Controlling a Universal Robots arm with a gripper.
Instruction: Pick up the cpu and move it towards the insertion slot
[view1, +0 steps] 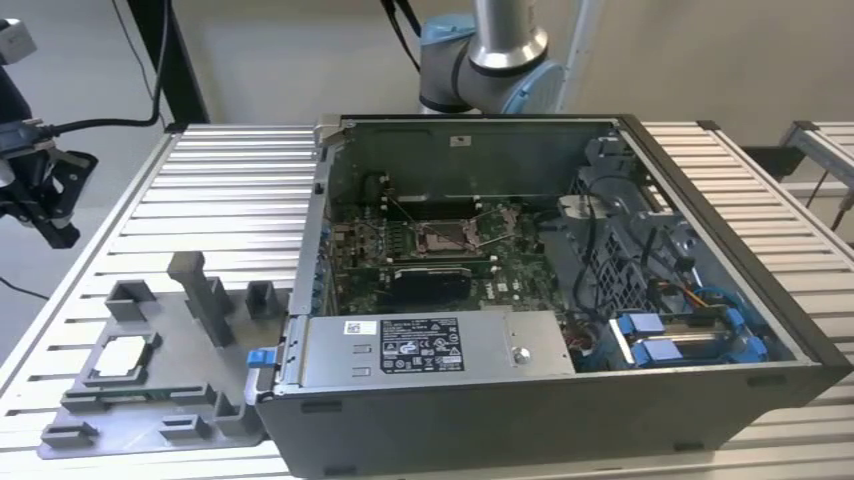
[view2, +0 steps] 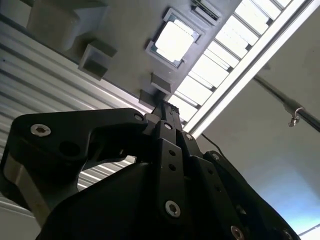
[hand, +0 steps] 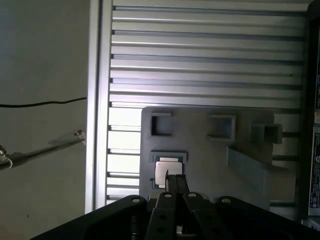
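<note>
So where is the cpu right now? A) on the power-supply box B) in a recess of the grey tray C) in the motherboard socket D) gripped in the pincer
B: the cpu lies in a square recess of the grey tray.

Pale square cpu (view1: 123, 352) lies flat in grey tray (view1: 187, 372), well apart from silver-framed insertion slot (view1: 443, 237)

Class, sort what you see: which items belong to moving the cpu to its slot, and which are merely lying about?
Belong to the job:
cpu, lying in the grey tray
insertion slot on the motherboard
claw

Merely about:
silver power-supply box
blue drive brackets
</note>
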